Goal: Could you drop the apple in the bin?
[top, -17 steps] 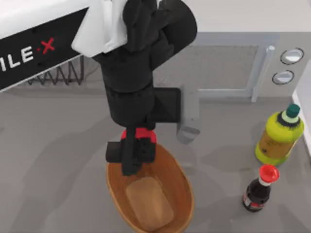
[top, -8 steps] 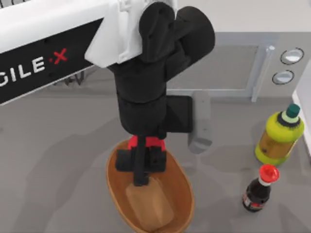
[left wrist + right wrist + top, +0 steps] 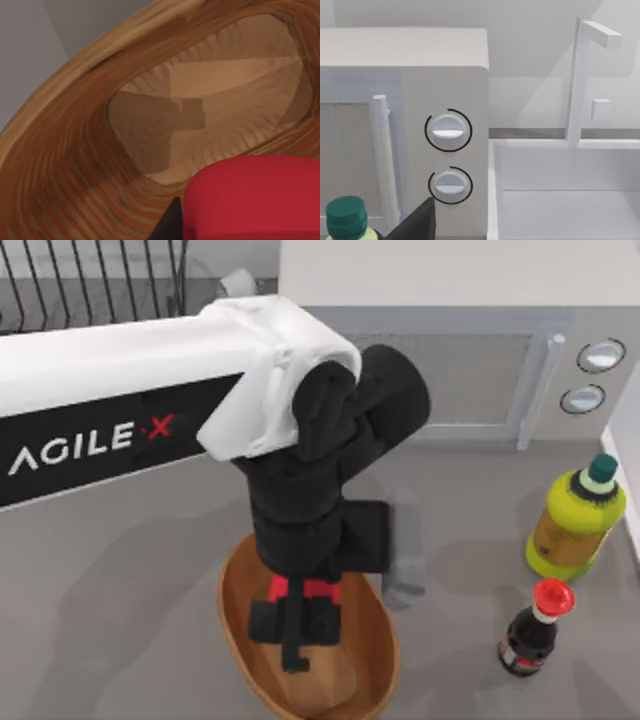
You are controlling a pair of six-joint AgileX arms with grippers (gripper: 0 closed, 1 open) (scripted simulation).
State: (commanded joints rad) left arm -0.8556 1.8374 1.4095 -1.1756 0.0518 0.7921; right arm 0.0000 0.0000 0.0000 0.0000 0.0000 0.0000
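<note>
While the left arm (image 3: 150, 400) reaches in from the top view's left, its white casing and black wrist cover most of the middle of the grey table (image 3: 110, 580). At the back sits a pale microwave (image 3: 470, 370) with a vertical handle and two round dials; the right wrist view shows those dials (image 3: 448, 130) up close. A black wire rack (image 3: 90, 285) sits in the back left corner.

Next down in size is the bin (image 3: 240, 625), the oval brown woven-look basket near the front edge, with ribbed walls and a lighter flat bottom (image 3: 210, 85). The left gripper (image 3: 295, 625) hangs right over the middle of it, fingers pointing down and closed on the apple (image 3: 305, 589). So the apple is clamped in the gripper above the basket's inside, not lying on the bottom. In the left wrist view the red fruit (image 3: 255, 197) sits right in front of the camera with the gripper's shadow on the basket floor behind it.

Over on the right side, a yellow-green bottle (image 3: 575, 525) with a green cap stands near the edge, and a smaller dark bottle (image 3: 528, 635) with a red cap stands just in front of it. A dark bit of the right gripper (image 3: 417, 225) pokes into its own wrist view, but I can't tell how its fingers are set.
</note>
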